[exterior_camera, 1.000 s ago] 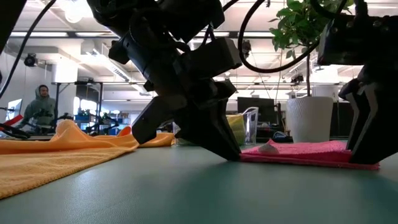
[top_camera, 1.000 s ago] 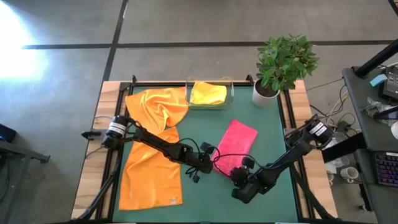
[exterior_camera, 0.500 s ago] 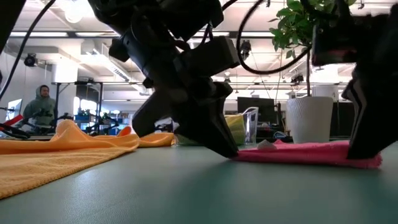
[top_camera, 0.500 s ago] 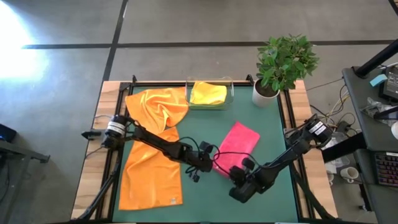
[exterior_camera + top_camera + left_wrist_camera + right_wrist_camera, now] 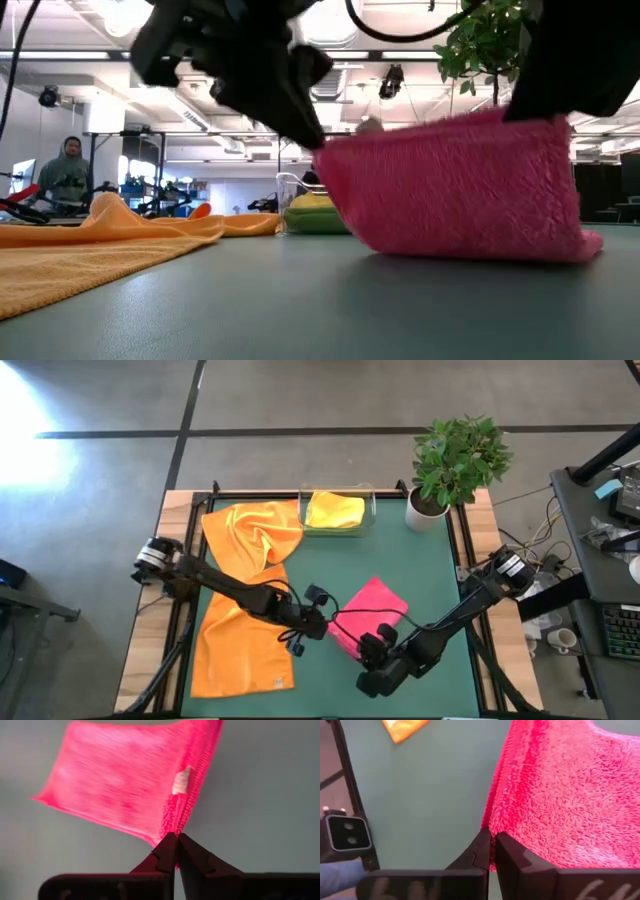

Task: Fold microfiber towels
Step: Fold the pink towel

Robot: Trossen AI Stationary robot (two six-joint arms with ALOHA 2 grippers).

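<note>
The hot pink towel (image 5: 372,610) is near the middle of the green table mat, with its near edge raised; in the low view (image 5: 460,190) it hangs like a curtain. My left gripper (image 5: 322,624) is shut on its near left corner. My right gripper (image 5: 378,648) is shut on its near right corner. One orange towel (image 5: 243,635) lies spread flat at the left. Another orange towel (image 5: 255,530) lies crumpled at the far left. The yellow towel (image 5: 334,510) lies in the clear tray. The lime green towel lies under the yellow one. My left gripper pinches the pink towel's corner (image 5: 172,827) between its two fingertips, by a folded edge of several layers that bears a white label. The corner is lifted; the towel hangs below it with its lower part (image 5: 470,250) on the table. My right gripper pinches the pink towel's other near corner (image 5: 494,827) between its two fingertips. The corner is lifted off the mat, and the cloth hangs from it down to the table.
The clear plastic tray (image 5: 370,510) stands at the far edge, with a potted plant (image 5: 445,470) in a white pot to its right. Bare green mat (image 5: 430,570) lies to the right of the pink towel. In the low view a person (image 5: 65,170) stands far behind the table.
Both grippers have risen and gone a little toward the table's left, now shut on the pink towel's near corners. The towel's near edge has come up off the mat and the cloth now hangs below it. Its far part has been drawn along the table.
</note>
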